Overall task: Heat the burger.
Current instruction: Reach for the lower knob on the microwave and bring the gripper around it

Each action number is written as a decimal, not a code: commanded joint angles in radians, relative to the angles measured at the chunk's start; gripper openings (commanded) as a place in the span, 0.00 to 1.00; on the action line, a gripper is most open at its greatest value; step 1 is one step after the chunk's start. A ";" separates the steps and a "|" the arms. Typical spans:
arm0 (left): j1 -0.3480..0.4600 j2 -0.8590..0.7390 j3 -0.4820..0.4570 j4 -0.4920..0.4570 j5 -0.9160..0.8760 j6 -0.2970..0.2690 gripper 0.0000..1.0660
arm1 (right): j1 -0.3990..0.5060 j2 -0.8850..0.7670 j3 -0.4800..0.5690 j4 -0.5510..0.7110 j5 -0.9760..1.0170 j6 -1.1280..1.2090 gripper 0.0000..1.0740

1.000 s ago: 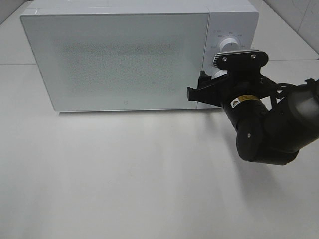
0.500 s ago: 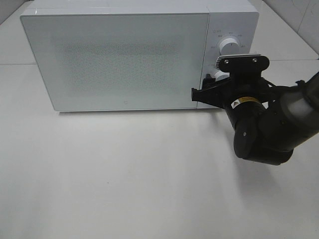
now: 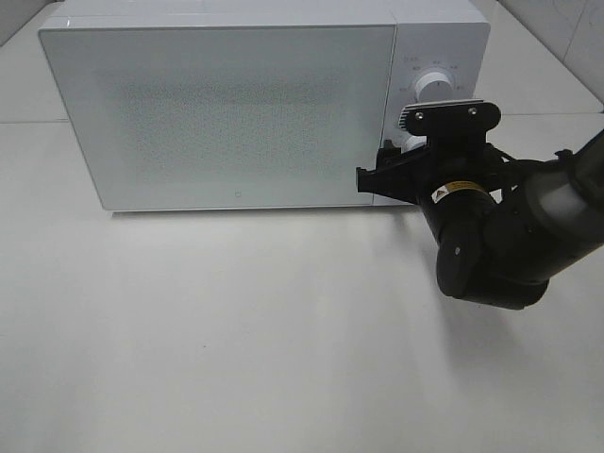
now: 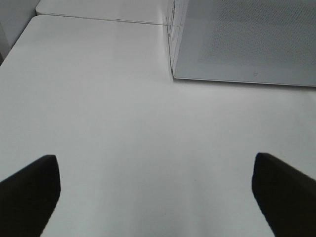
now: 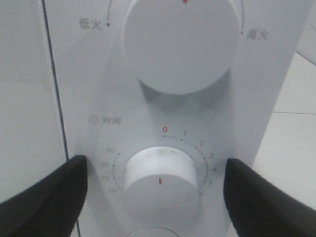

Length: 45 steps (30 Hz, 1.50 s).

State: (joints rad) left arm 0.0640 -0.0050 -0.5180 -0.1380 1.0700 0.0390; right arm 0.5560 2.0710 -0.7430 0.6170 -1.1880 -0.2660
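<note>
The right end effector [image 5: 155,168] has edged back to the round white timer dial [image 5: 160,182] of the white box-shaped microwave [image 3: 444,33], its jaws spread either side and gripping nothing. The left end effector [image 4: 158,197] hangs released over the white counter [image 4: 98,98]. The burger is hidden, presumably behind the shut door [image 3: 226,113]; heating awaits a twist.

- Place: a robot test bench arranged as a mock kitchen corner, not a lived-in kitchen.
- Appliance: white microwave oven [image 3: 226,113], door shut, standing alone on the tabletop [image 3: 236,340].
- Controls: power dial [image 5: 182,44] and timer dial [image 5: 160,185] on the oven's panel, labelled in Chinese characters.
- Tabletop: plain matte white, made of panels joined at a visible seam [image 4: 98,19].
- Equipment: black robot arm [image 3: 491,245] with a camera bracket; right claw [image 5: 154,160], fingers spread either side of the timer dial.
- Lighting: even and shadow-soft, as indoors.
</note>
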 commanded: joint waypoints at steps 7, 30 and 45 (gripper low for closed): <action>0.002 -0.012 0.004 -0.005 -0.002 -0.001 0.92 | -0.007 -0.003 -0.023 0.031 -0.079 -0.012 0.70; 0.002 -0.012 0.004 -0.005 -0.002 -0.001 0.92 | -0.007 -0.003 -0.023 0.002 -0.142 0.017 0.05; 0.002 -0.012 0.004 -0.005 -0.002 -0.001 0.92 | -0.007 -0.003 -0.023 -0.153 -0.168 1.140 0.07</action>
State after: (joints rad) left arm 0.0640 -0.0050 -0.5180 -0.1380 1.0700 0.0390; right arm 0.5550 2.0720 -0.7340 0.5790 -1.1880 0.6750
